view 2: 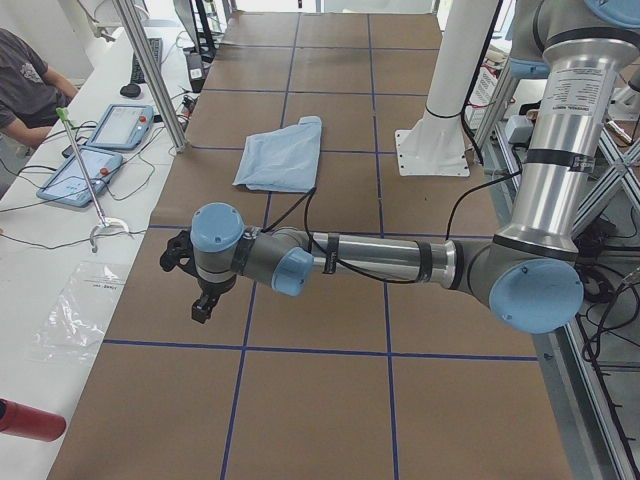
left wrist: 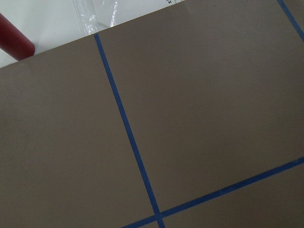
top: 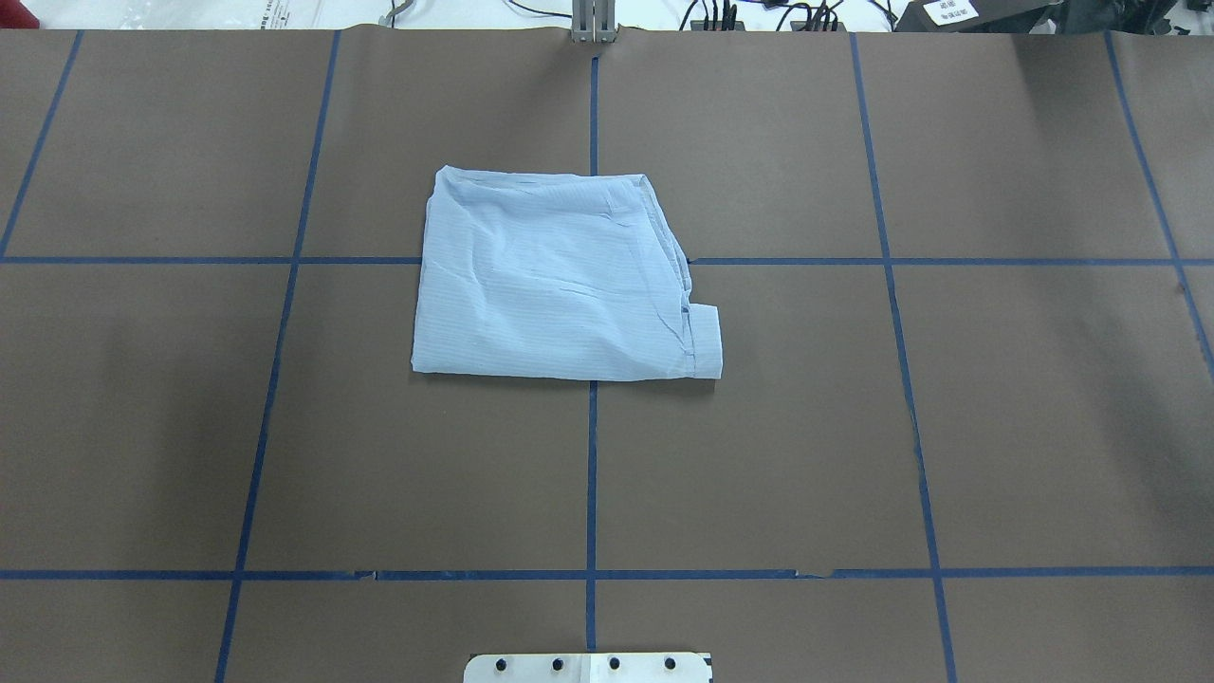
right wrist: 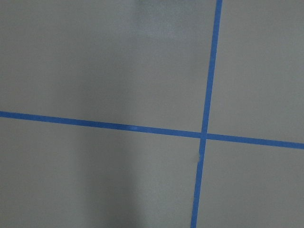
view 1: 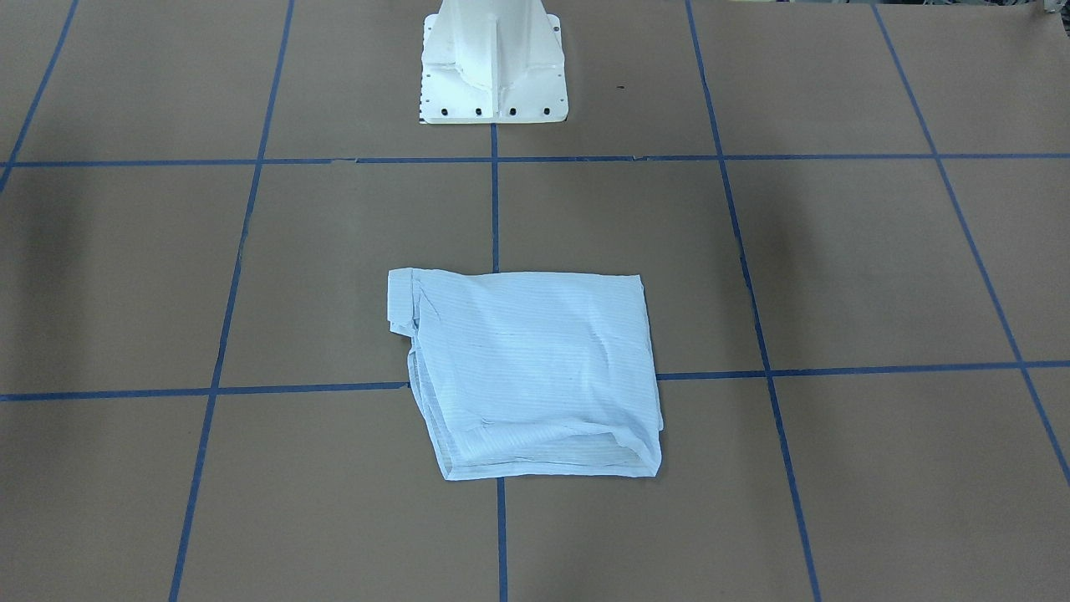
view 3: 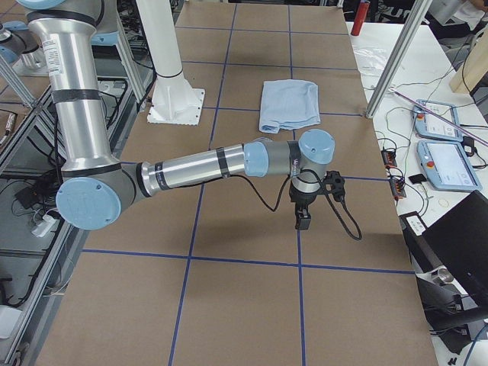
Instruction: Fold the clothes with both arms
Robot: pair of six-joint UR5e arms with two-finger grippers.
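Fabric lies folded near the middle of the overhead view. The light-blue striped shirt [top: 555, 280] forms a rough rectangle on the brown table [top: 142, 427] and straddles a crossing of blue tape lines [top: 593, 474]. It has a straight edge at its left and a cuff [top: 704, 341] jutting out at its lower right.

In the exterior left view, a teach pendant [view 2: 118, 126] sits at the left edge. Next comes the left gripper [view 2: 201, 308], hanging fingers-down over bare table, well apart from the shirt (whether its fingers are spread or closed, I cannot tell). The left arm [view 2: 380, 258] stretches off rightward.

In the exterior right view, the right arm [view 3: 191, 166] reaches from the left to the right gripper [view 3: 304, 219], which points down right of centre. Its finger gap cannot be told either.
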